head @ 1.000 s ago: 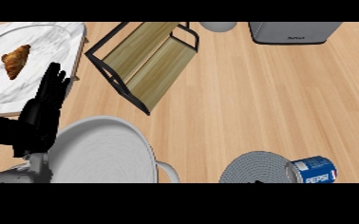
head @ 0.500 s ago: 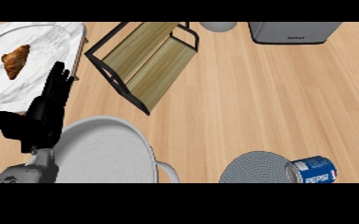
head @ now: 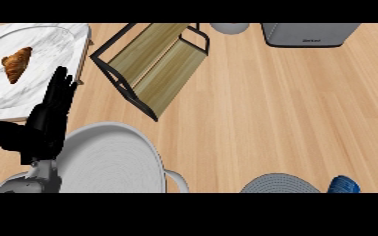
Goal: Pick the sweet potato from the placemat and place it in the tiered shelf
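The croissant (head: 16, 64), orange-brown and tapered, lies on the white marbled board (head: 46, 42) at the upper left. The tiered shelf (head: 157, 61), a black frame with pale wooden boards, stands tilted right of the board. My left hand (head: 44, 125) rises from the lower left, open, with straight fingers (head: 60, 87) pointing up over the board's near edge. It sits below and right of the croissant and does not touch it. My right hand does not show.
A large grey round pan (head: 111, 160) lies beside my left forearm at the bottom. A grey toaster (head: 310, 34) and a grey round vessel (head: 230, 27) stand at the far edge. A ribbed grey disc (head: 284, 184) and a blue can (head: 348, 185) are at the lower right.
My left hand has hardly moved; its forearm has shifted slightly right. The grey disc and blue can now sit a little further toward the lower right corner.
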Robot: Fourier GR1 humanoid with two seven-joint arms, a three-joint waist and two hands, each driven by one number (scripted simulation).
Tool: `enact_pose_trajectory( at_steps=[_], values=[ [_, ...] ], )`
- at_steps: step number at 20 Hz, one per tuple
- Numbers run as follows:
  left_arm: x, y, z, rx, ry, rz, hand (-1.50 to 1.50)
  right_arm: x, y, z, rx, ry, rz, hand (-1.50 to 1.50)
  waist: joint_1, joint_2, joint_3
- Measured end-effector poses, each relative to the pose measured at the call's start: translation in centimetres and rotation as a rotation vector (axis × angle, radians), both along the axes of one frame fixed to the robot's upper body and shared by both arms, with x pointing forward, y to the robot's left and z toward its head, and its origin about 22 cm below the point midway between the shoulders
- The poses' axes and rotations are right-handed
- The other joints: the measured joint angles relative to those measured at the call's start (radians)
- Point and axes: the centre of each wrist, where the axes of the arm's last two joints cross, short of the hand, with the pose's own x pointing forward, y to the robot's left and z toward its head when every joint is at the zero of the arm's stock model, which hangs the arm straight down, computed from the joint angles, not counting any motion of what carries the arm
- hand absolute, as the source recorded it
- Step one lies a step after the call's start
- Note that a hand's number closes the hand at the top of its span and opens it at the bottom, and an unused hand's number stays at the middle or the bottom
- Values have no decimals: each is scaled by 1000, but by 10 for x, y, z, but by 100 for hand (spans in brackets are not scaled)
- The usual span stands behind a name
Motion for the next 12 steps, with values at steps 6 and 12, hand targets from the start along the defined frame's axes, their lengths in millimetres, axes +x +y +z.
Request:
enact_pose_trajectory(
  at_steps=[6,12],
  values=[
    [6,-7,7,2,-4,-24,0,69,49,12,-79,-129,67,150,25,6,1],
    [5,-4,6,3,-8,-18,0,142,98,43,-69,-124,120,150,22,6,3]
  ],
)
